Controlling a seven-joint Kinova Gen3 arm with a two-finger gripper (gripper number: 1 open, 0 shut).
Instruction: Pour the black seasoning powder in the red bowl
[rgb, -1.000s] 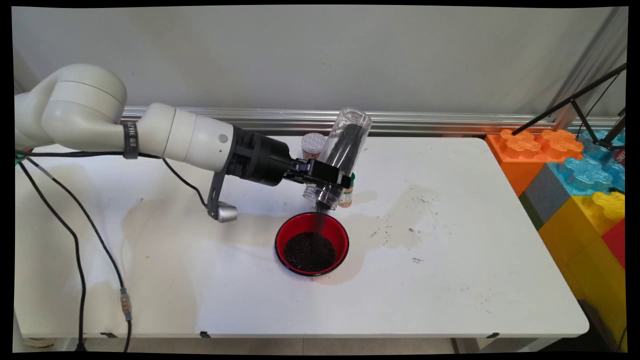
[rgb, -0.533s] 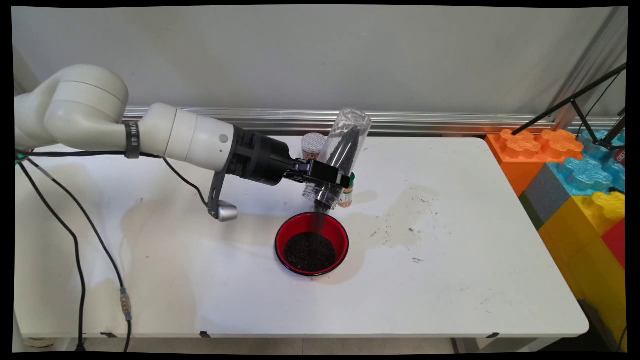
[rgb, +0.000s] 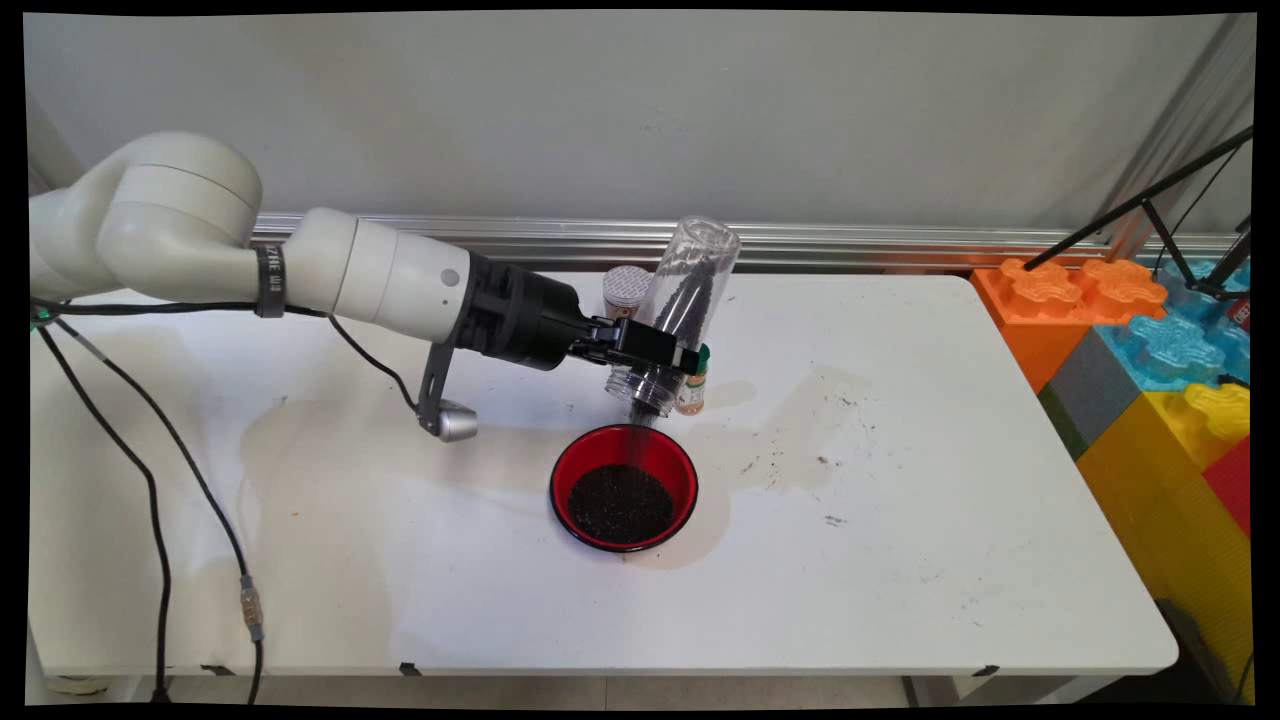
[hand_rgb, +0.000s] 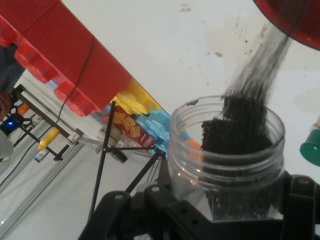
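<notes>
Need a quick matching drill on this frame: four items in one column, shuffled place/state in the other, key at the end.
Items:
1. jar
2. bowl
3. claw
4. spice bottle

States:
A. stands behind the claw, grey lid on
B. tipped mouth-down, black grains streaming out
C. shut on the jar
D. red, on the table, grains heaped inside

Pairs: 1-B, 2-D, 3-C, 4-A

One clear jar (rgb: 682, 310) of dark grains (hand_rgb: 240, 127) hangs tipped above one red bowl (rgb: 624, 487) on the desk (rgb: 900, 560). Behind that bowl stand two small spice bottles (rgb: 626, 290), one silver-capped and one green-capped (rgb: 694, 385). To the bowl's right, off the desk, sits one stack of big toy blocks (rgb: 1150, 360).
</notes>
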